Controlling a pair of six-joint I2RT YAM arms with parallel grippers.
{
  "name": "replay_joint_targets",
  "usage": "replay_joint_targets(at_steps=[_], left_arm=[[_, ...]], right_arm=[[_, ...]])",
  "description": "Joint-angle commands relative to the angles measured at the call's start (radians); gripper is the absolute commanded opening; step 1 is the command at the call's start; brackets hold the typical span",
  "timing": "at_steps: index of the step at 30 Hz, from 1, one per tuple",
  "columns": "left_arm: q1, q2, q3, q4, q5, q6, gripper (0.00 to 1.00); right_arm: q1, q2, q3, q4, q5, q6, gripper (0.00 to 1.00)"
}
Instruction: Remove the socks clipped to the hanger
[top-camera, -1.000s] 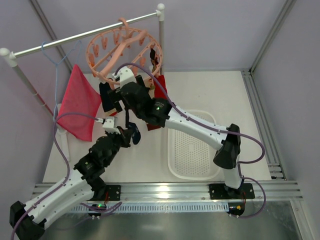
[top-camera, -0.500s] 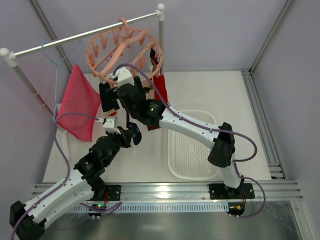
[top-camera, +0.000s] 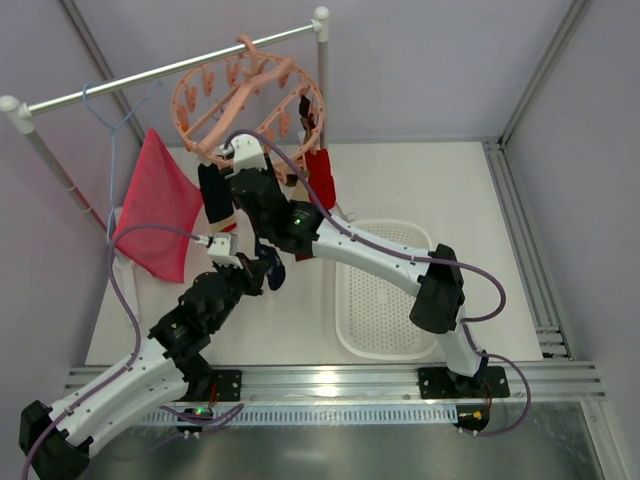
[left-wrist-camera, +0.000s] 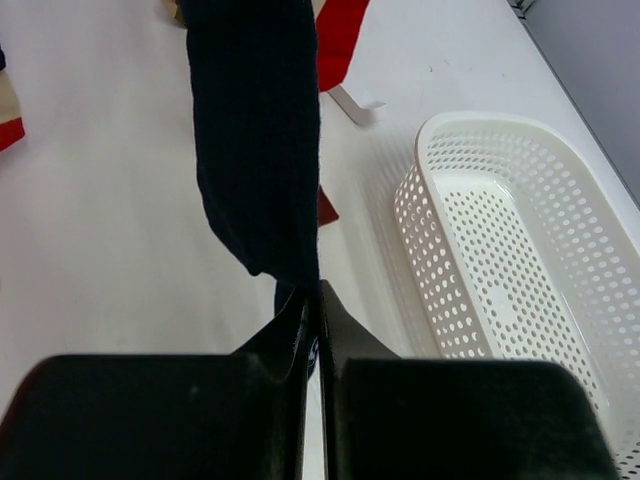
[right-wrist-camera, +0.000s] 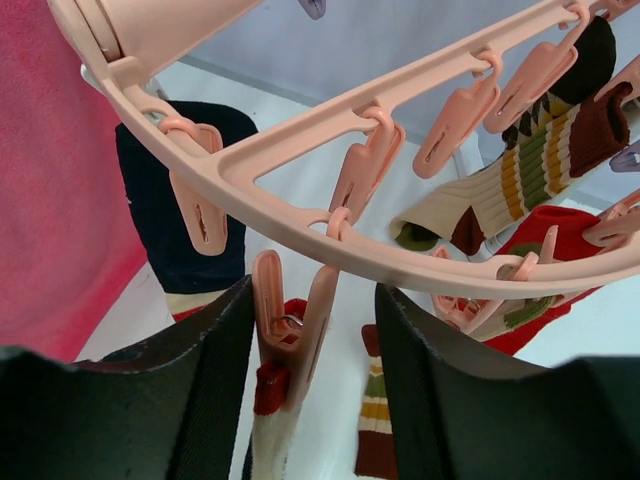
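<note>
A flat white worktop (top-camera: 420, 180) is carrying the setup. A white perforated plastic basket (left-wrist-camera: 430, 250), oblong with rounded corners, is lying on it right of centre, opening facing up and long axis running from near to far. A small white foot bracket (left-wrist-camera: 352, 102) is resting on the worktop near the basket's far left corner, apart from it. A ribbed aluminium rail (top-camera: 330, 378) is running along the worktop's near edge.
</note>
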Motion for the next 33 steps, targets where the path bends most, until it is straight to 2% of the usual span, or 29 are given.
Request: replay_joint_targets(at_steps=[1,5,6,8,10,20,27,33], left_arm=[[-0.004,-0.016,0.004,0.032,0.023,-0.015,0.00],[-0.005,-0.024,0.001,0.030,0.021,-0.015,0.00],[-0.002,-0.025,0.001,0.030,0.020,-0.015,0.00],[-0.004,-0.024,0.001,0.029,0.020,-0.014,0.00],[-0.004,-0.024,0.001,0.029,0.020,-0.014,0.00],[-0.004,0.000,0.011,0.015,-0.014,-0.020,0.00],[-0.004,0.137,0.047,-0.025,0.009,-0.043,0.00],[-0.004,0.108,0.028,0.001,0.021,-0.042,0.00]], right_arm=[[0.004,0.005,0.043,0.073,0.061,-0.023,0.51],[0.004,0.008,0.040,0.076,0.070,-0.028,0.35],[0.004,0.006,0.040,0.076,0.076,-0.031,0.25],[0.004,0.005,0.032,0.083,0.081,-0.029,0.13],[0.004,0.002,0.026,0.086,0.084,-0.034,0.04],[0.003,-0.038,-0.025,0.121,0.089,-0.043,0.04],[0.004,-0.058,-0.029,0.139,0.081,-0.060,0.04],[0.004,-0.072,-0.045,0.139,0.083,-0.063,0.04]])
